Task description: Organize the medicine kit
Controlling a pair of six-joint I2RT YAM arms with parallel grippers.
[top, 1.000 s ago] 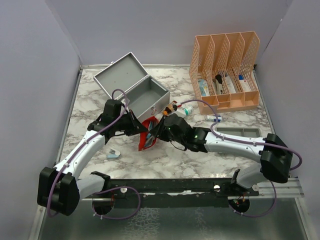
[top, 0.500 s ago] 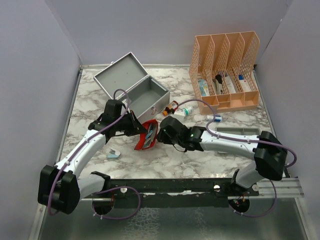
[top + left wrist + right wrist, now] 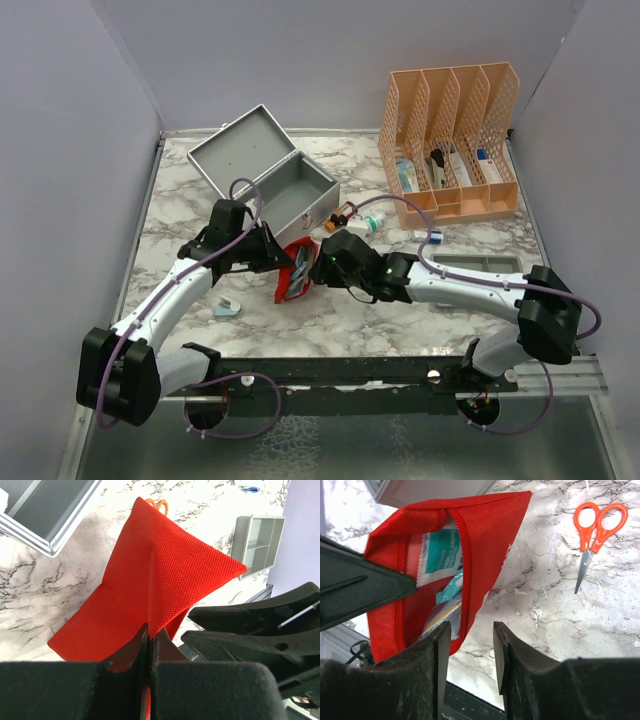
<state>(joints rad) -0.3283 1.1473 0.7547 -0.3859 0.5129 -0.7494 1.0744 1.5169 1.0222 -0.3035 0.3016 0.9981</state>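
The medicine kit (image 3: 285, 190), a grey metal box, stands open at the back left with its lid (image 3: 235, 145) tilted back; its inside looks bare. My left gripper (image 3: 277, 257) (image 3: 150, 632) is shut on the fabric of a red zip pouch (image 3: 297, 270) (image 3: 160, 575) and holds it up off the table. The pouch (image 3: 485, 535) gapes open, with teal and white packets (image 3: 440, 552) inside. My right gripper (image 3: 322, 262) (image 3: 468, 645) is open at the pouch's mouth, with the pouch's lower edge between its fingers, not pinched.
Orange-handled scissors (image 3: 595, 530) lie on the marble beside the pouch. Small bottles (image 3: 362, 220) lie right of the kit. The orange mesh organizer (image 3: 450, 140) stands at the back right. A shallow grey tray (image 3: 478, 263) (image 3: 260, 537) lies right. A small blue item (image 3: 228, 307) lies front left.
My right gripper has shifted slightly down and to the right. The pouch has turned a little in my left gripper's hold. The left arm has barely moved.
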